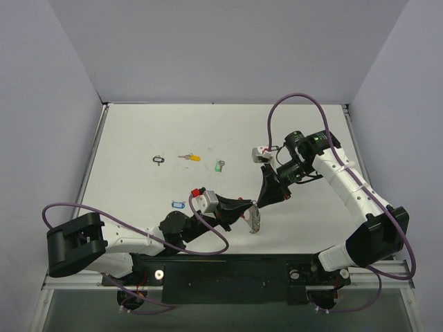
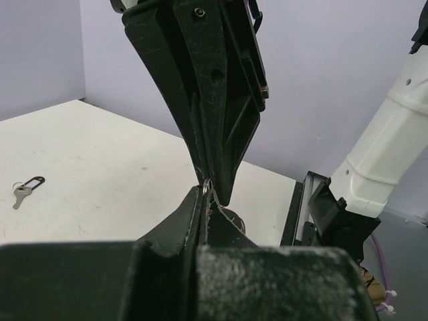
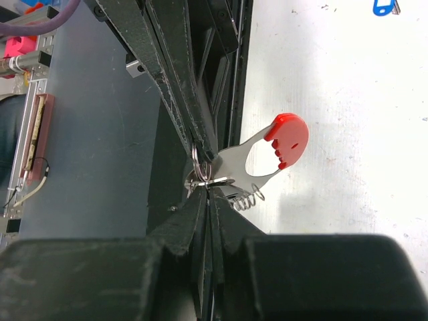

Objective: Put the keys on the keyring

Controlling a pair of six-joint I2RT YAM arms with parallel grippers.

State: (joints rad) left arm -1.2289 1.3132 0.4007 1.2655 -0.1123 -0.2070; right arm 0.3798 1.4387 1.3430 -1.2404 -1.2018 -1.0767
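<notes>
The keyring (image 3: 284, 137) (image 1: 255, 220) is a silver metal plate with a red end, a small spring and a silver split ring (image 3: 200, 160). It hangs well above the table between both grippers. My left gripper (image 2: 204, 190) is shut on the split ring. My right gripper (image 3: 208, 184) meets it tip to tip and is shut on the ring's lower part. The keys lie loose on the table: a blue-tagged key (image 1: 177, 205), a green-tagged key (image 1: 219, 165), a yellow-tagged key (image 1: 188, 158) and a black-tagged key (image 1: 159, 160). The black-tagged key (image 2: 27, 187) also shows in the left wrist view.
The white table (image 1: 138, 124) is walled in by grey panels at the left, back and right. A black rail (image 1: 228, 266) with both arm bases runs along the near edge. The right arm's purple cable (image 1: 297, 97) arcs over the table's right side.
</notes>
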